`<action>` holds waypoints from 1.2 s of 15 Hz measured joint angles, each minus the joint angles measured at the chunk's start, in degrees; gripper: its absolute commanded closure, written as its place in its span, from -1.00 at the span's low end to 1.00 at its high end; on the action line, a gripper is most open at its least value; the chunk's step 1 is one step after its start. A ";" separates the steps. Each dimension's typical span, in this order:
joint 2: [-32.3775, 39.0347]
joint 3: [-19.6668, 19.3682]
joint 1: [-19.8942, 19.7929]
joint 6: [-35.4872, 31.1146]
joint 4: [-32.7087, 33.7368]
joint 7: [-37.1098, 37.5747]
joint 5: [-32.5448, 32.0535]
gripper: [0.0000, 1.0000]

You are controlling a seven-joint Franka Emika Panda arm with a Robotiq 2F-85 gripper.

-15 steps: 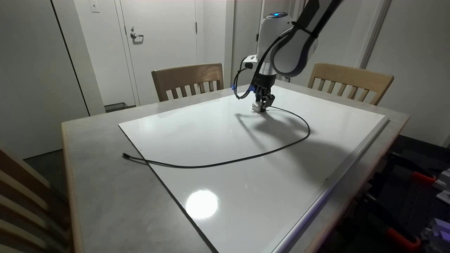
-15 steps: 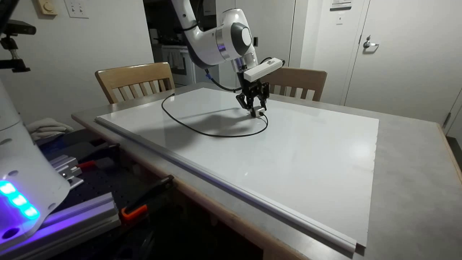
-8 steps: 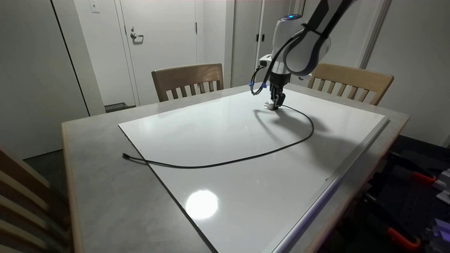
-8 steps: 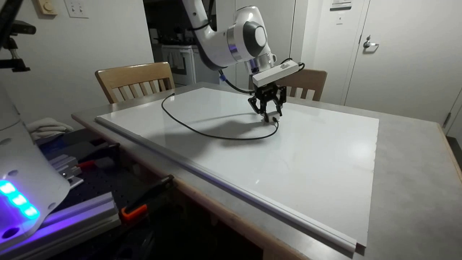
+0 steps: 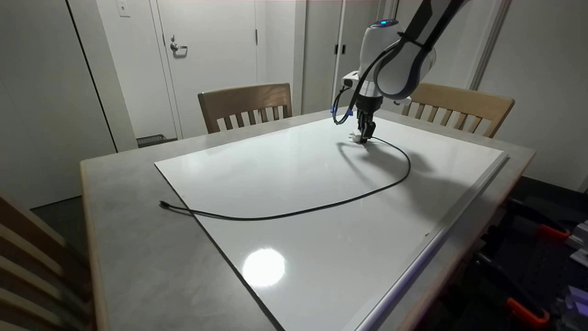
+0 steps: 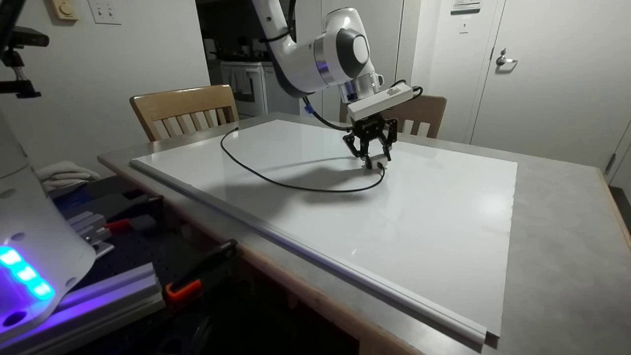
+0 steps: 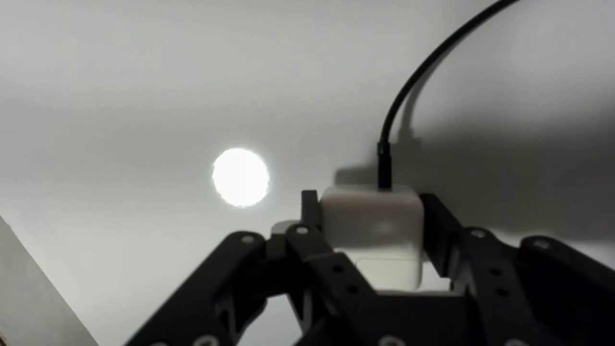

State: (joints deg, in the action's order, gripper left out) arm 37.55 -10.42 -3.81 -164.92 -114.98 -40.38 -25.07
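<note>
My gripper [image 7: 370,211] is shut on a white power adapter [image 7: 379,228], its black fingers [image 7: 310,207] pressed to two opposite sides. A black plug [image 7: 384,168] sits in the adapter's edge. From it a black cable [image 6: 315,190] curves over the whiteboard [image 5: 239,170] in both exterior views. Its far end [image 5: 164,203] overhangs the board's edge onto the table. Pale prongs [image 5: 352,137] stick out on the adapter's far side in an exterior view. The adapter is very low over the board; I cannot tell whether it touches.
The whiteboard lies flat on a grey table [image 5: 133,257], with a raised metal rail [image 6: 345,271] along one long side. Wooden chairs [image 5: 248,99] stand around the table. Near the robot base, an orange-and-black clamp [image 6: 183,292] sits by the table's edge.
The arm has carried the adapter rightward in both exterior views, quickly at first and then only slightly. The near part of the cable has shifted with it. The grip looks the same throughout.
</note>
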 measured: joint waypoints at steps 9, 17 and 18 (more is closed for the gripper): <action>-0.02 2.54 -5.04 -0.36 0.24 4.82 2.86 0.44; 0.12 0.00 -9.02 -0.29 0.05 15.91 5.73 0.44; 0.12 0.00 -9.00 -0.29 0.05 16.18 5.74 0.44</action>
State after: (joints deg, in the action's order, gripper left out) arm 37.67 -10.42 -12.81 -165.21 -114.94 -24.19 -19.33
